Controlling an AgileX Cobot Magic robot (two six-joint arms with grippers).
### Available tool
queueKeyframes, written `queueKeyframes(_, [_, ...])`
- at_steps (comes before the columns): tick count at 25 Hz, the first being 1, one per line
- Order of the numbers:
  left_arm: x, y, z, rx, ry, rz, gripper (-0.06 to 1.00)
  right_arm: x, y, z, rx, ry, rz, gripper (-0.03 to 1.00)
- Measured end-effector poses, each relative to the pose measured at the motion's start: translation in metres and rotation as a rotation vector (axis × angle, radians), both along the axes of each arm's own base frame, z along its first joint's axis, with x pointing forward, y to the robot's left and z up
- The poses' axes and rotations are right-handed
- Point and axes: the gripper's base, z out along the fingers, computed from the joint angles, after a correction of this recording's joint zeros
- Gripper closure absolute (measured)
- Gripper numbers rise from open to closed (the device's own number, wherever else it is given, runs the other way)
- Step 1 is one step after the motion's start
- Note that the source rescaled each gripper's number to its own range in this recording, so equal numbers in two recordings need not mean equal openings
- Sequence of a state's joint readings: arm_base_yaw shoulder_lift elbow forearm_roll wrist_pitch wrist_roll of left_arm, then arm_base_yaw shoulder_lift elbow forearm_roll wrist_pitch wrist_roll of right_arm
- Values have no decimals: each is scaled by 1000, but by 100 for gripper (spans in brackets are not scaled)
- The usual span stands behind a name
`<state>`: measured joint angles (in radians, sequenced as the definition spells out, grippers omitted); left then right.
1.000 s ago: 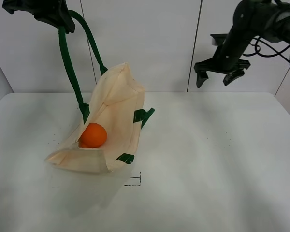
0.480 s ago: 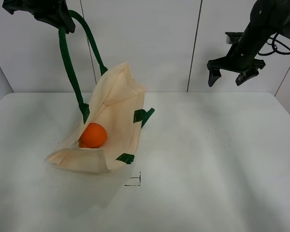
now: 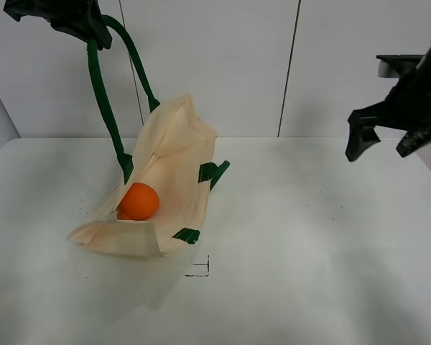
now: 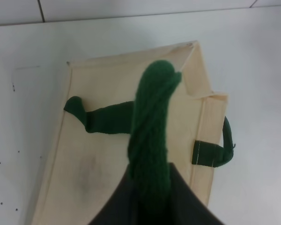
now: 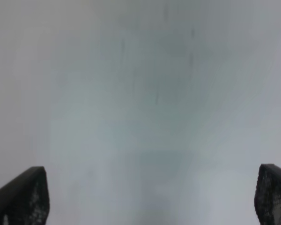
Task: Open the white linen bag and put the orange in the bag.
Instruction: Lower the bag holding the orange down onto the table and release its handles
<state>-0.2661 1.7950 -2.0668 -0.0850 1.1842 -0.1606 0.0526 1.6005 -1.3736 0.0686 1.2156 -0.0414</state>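
Observation:
The white linen bag (image 3: pixel 174 172) lies tilted on the table at the left, mouth held open. My left gripper (image 3: pixel 86 30) is shut on its green strap handle (image 3: pixel 100 93) and holds it up high. The orange (image 3: pixel 138 201) rests inside the bag's open mouth. In the left wrist view the handle (image 4: pixel 152 122) runs up into my jaws over the cream cloth (image 4: pixel 89 154). My right gripper (image 3: pixel 386 142) is open and empty, high at the far right, away from the bag. Its fingertips (image 5: pixel 21 194) show wide apart in the right wrist view.
The white table (image 3: pixel 302 244) has a small black corner mark (image 3: pixel 201 267) in front of the bag. A white panelled wall (image 3: pixel 230 65) stands behind. The bag's second handle (image 3: pixel 214 171) lies loose on its right side.
My right gripper has moved right and down, away from the bag, staying open. The left gripper, bag and orange have not moved.

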Motion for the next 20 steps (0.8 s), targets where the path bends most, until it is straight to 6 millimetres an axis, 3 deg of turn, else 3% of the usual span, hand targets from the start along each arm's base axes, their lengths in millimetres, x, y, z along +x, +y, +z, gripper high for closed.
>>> queueKeyframes(5, [0,0,0,1,0,-1,94,-90,-5,11,-2,-40,16,-3])
queueKeyframes(11, [0,0,0,1,-1,-2,94,-184,-10,-4,-12,-121,64,-3])
queueKeyframes(15, [0,0,0,2,-1,-3,94,-229,-12,-21,-7,-260,52,-3])
queueKeyframes(20, [0,0,0,2,-1,-3,94,-262,-14,-34,-1,-502,41,-3])
